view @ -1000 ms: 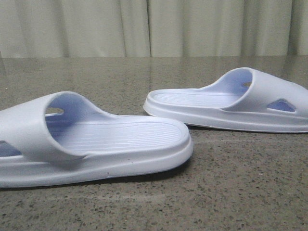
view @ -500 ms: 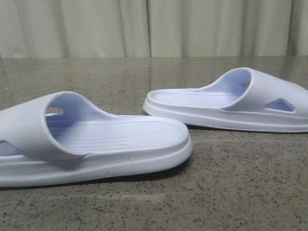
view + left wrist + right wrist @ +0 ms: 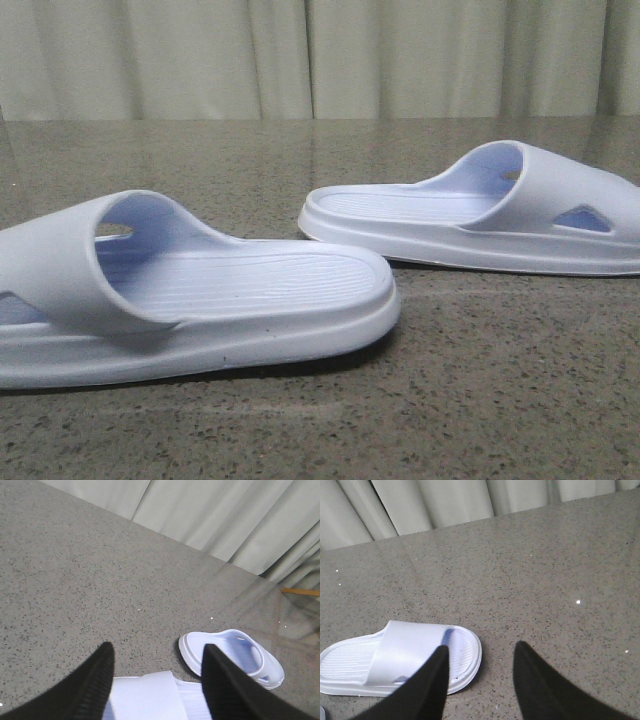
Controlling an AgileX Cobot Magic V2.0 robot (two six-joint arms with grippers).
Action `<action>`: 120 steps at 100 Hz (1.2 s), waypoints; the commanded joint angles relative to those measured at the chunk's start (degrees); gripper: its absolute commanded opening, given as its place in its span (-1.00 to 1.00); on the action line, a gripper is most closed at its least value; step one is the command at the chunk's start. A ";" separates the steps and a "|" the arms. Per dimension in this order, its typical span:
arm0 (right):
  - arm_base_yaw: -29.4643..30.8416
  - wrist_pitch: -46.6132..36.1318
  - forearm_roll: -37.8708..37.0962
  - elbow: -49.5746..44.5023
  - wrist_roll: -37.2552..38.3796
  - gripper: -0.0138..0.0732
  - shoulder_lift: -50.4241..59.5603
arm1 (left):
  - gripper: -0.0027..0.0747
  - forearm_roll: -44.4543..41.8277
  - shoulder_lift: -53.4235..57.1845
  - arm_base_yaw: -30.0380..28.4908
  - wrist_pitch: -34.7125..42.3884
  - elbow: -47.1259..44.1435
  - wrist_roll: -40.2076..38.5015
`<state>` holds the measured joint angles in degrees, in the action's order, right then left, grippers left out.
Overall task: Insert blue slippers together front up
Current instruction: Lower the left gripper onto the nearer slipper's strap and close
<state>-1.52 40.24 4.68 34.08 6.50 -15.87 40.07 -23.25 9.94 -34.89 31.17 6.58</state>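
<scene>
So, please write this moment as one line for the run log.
left gripper: open, above near slipper | right gripper: open, beside far slipper | slippers: apart, soles down on table | nothing gripped

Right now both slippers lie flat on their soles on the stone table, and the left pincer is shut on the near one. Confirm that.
Not quite. Both slippers, the near one and the far one, do lie sole-down on the table. But the left wrist view shows the left pincer open, its fingers apart above the near slipper's strap, gripping nothing.
</scene>
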 commanded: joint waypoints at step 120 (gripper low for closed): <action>0.27 -9.02 0.14 1.94 -0.13 0.16 -1.08 | 0.28 2.60 -16.41 -0.33 6.38 -7.61 -14.46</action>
<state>-1.52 35.49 4.68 34.08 6.57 -15.87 40.86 -38.90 9.69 -30.39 22.02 -7.44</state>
